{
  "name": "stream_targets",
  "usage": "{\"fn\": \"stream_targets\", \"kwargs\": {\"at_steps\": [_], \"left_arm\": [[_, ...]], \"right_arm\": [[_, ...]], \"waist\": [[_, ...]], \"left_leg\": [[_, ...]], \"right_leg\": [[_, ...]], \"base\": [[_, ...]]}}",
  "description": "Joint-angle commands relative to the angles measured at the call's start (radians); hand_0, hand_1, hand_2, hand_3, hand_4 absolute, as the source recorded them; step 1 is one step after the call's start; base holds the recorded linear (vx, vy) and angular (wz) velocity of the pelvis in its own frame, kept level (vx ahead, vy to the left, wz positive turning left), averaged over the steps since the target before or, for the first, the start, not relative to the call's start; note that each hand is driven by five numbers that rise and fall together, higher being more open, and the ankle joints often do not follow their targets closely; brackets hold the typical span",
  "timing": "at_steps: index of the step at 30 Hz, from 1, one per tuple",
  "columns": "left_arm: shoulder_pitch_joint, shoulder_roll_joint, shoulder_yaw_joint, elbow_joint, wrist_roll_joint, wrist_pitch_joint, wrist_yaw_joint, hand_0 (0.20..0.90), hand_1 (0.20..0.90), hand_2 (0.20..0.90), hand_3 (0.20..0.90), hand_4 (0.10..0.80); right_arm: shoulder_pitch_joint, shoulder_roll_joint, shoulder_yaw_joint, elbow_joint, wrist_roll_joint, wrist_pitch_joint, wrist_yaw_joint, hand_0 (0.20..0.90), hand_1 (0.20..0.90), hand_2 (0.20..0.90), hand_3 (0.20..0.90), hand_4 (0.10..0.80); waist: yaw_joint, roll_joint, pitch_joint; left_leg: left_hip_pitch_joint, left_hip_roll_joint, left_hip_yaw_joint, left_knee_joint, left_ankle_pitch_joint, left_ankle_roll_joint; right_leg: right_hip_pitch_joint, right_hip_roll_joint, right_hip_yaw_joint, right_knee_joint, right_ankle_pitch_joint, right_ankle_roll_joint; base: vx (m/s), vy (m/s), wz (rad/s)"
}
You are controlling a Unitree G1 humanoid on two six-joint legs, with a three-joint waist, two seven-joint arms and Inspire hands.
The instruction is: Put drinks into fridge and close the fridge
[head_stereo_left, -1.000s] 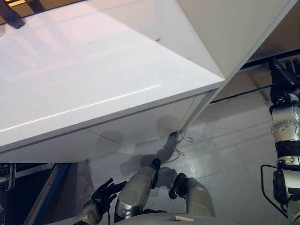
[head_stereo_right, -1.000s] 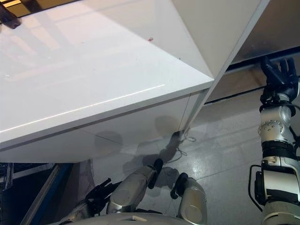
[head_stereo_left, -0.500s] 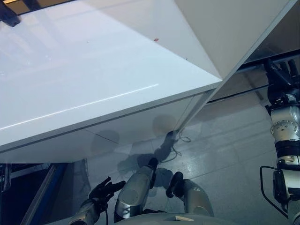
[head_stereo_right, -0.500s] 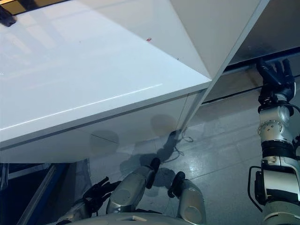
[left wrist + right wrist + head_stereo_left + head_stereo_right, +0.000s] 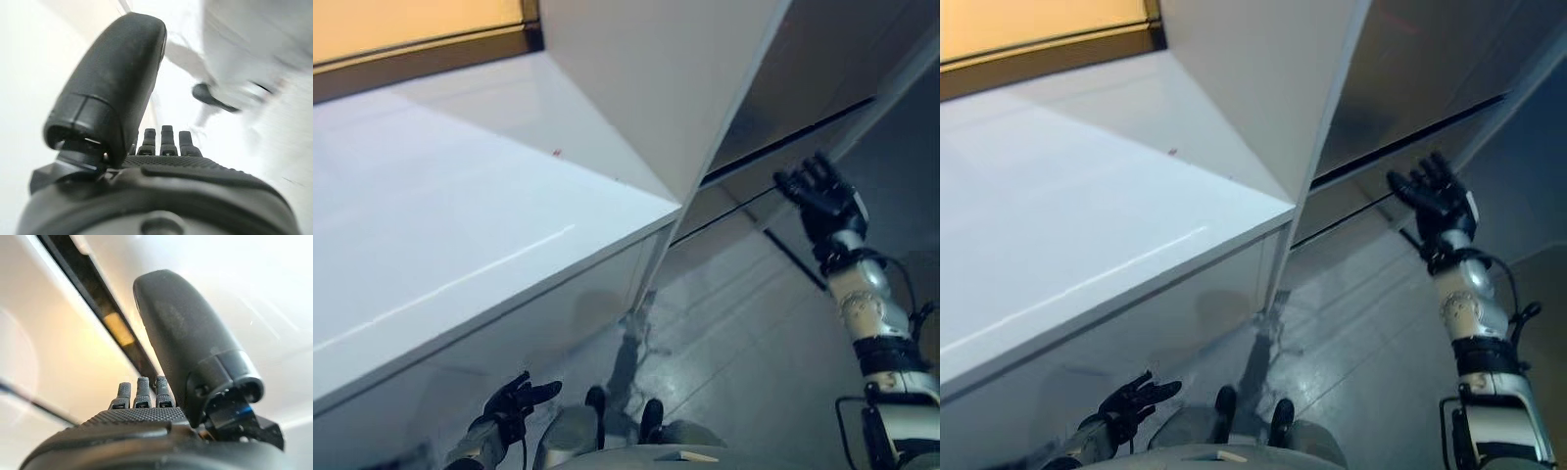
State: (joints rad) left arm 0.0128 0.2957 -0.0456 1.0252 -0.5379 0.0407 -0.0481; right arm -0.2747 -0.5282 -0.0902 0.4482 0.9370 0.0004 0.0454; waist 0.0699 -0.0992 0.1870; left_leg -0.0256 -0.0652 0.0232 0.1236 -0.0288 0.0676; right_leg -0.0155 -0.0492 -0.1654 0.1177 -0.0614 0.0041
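My whole view has swung since a moment ago, so the camera moved and not the furniture: the white counter (image 5: 460, 245) now slants away to my left, and the tall white panel (image 5: 646, 78) rises from its corner. Past that panel a grey door front (image 5: 1410, 69) with a dark seam fills more of the picture; I judge this to be the fridge. My right hand (image 5: 822, 199) has risen a little beside the dark seam and now stands up before that grey front with fingers spread, holding nothing. I read that as the closing step.

My left hand (image 5: 509, 406) hangs low over the floor (image 5: 734, 343), fingers loosely open and empty. No drink shows in any view or in either hand, so I cannot say where the drinks are.

The right wrist view adds the dark seam (image 5: 93, 298) running just past my straight fingertips (image 5: 142, 394), though it does not show contact. The left wrist view shows pale surfaces, my own leg and a shadow on the floor beyond relaxed fingers (image 5: 166, 142).
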Motion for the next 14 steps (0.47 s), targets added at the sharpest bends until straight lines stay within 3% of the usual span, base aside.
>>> {"fn": "stream_targets", "kwargs": {"at_steps": [1, 6, 14], "left_arm": [[0.022, -0.013, -0.008, 0.004, 0.026, -0.014, -0.034, 0.9, 0.9, 0.9, 0.9, 0.8], [0.017, -0.025, -0.012, 0.021, 0.035, -0.002, -0.048, 0.9, 0.9, 0.9, 0.9, 0.8], [-0.011, -0.037, -0.011, 0.091, 0.027, 0.007, -0.051, 0.9, 0.9, 0.9, 0.9, 0.8]], "right_arm": [[0.066, -0.004, -0.003, -0.039, -0.069, -0.013, 0.087, 0.9, 0.9, 0.9, 0.9, 0.8], [0.184, 0.097, 0.041, 0.098, -0.159, 0.031, 0.115, 0.9, 0.9, 0.9, 0.9, 0.8], [0.239, 0.184, 0.068, 0.519, -0.312, 0.09, 0.159, 0.9, 0.9, 0.9, 0.9, 0.8]], "waist": [[-0.041, 0.047, -0.086], [-0.073, 0.059, -0.11], [-0.082, 0.074, -0.119]], "left_leg": [[0.058, 0.0, 0.039, -0.067, -0.078, -0.033], [0.092, 0.011, 0.068, -0.108, -0.063, -0.043], [0.121, 0.017, 0.072, -0.128, -0.054, -0.046]], "right_leg": [[0.024, 0.005, 0.035, -0.035, -0.007, 0.051], [0.05, 0.022, 0.037, -0.065, -0.003, 0.047], [0.086, 0.033, 0.034, -0.088, -0.005, 0.04]], "base": [[-0.068, -0.062, -0.32], [-0.065, -0.051, -0.24], [-0.005, -0.013, -0.01]]}}
